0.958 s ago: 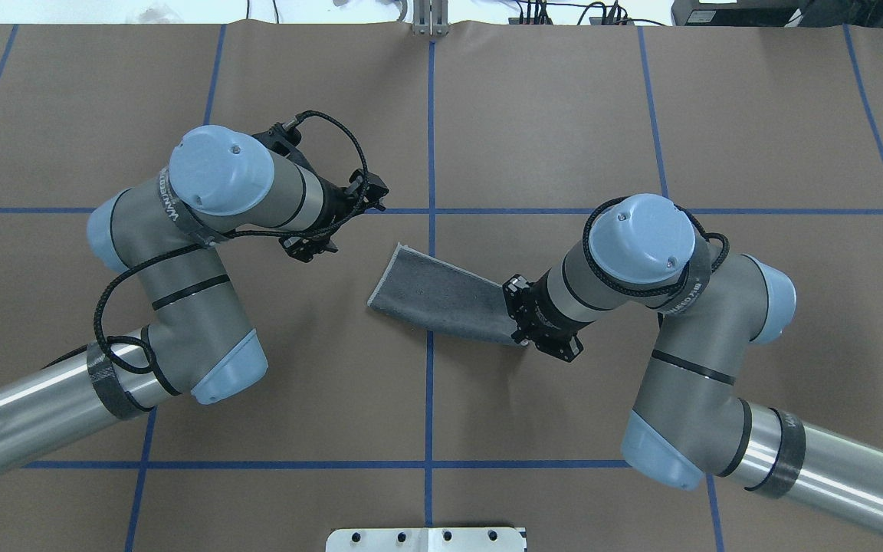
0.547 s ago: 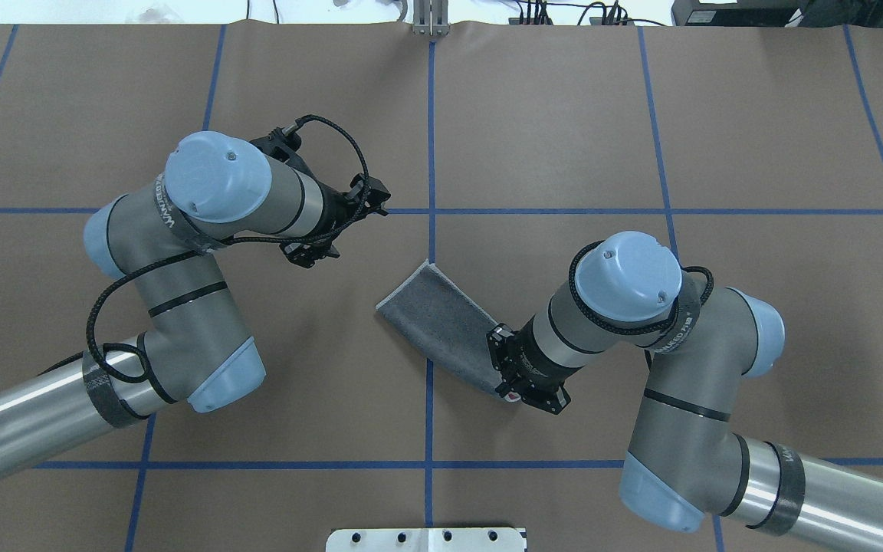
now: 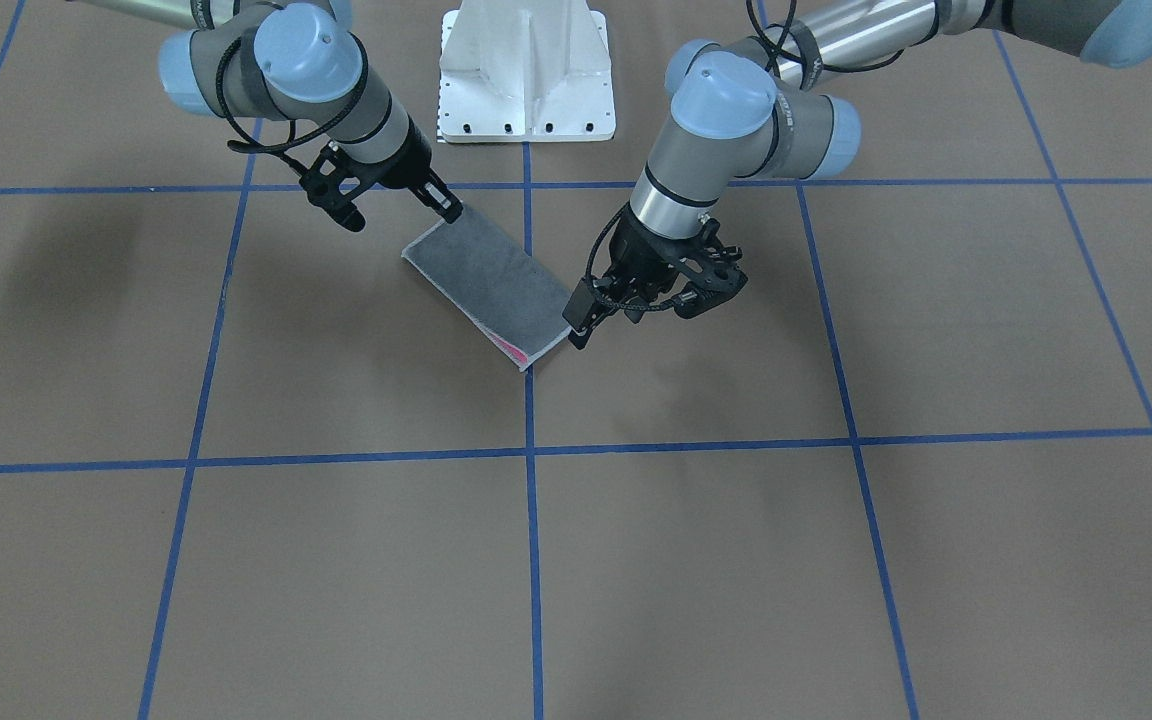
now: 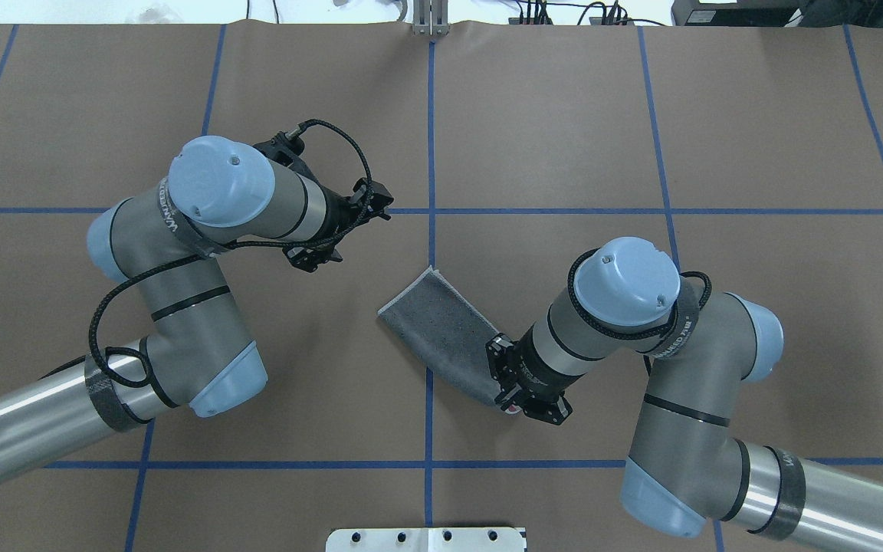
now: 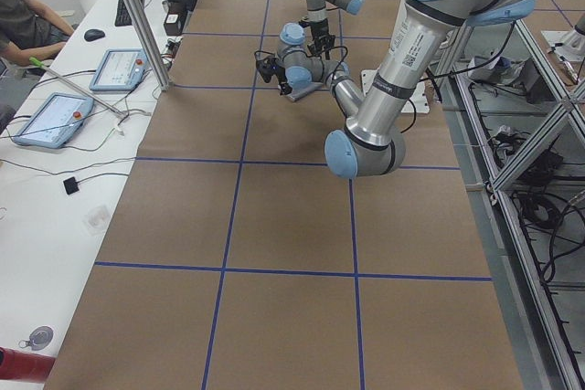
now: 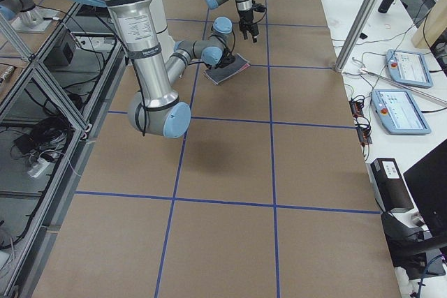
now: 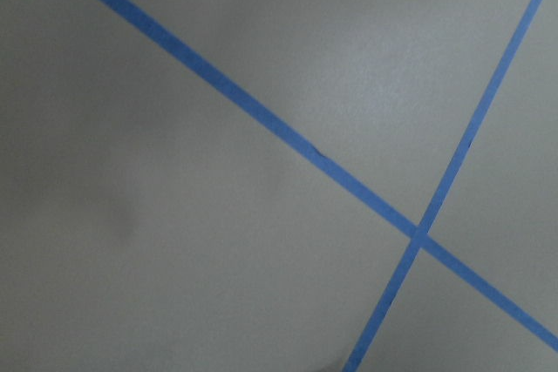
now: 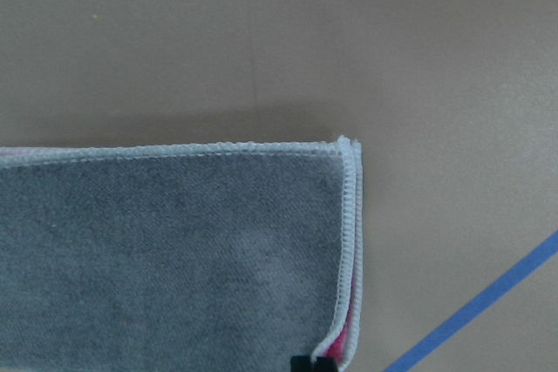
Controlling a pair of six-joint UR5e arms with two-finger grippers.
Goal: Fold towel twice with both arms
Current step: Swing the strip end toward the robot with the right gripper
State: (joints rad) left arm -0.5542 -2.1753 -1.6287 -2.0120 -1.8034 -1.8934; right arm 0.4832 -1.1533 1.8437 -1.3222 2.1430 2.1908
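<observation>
At its robot-side end, my right claw [image 4: 506,397] pinches the towel [image 4: 438,326].
Long axis runs diagonally away; my left claw [image 4: 311,257] hovers beyond the far end, spread wide.

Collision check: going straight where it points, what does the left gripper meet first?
Probably the bare table cover beside a blue tape crossing; the left gripper has no towel ahead.

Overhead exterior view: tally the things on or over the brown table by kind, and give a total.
Robot arms: 2 (left arm, right arm)
Towels: 1 (towel)
White base plates: 1 (base plate)
Total: 4
</observation>
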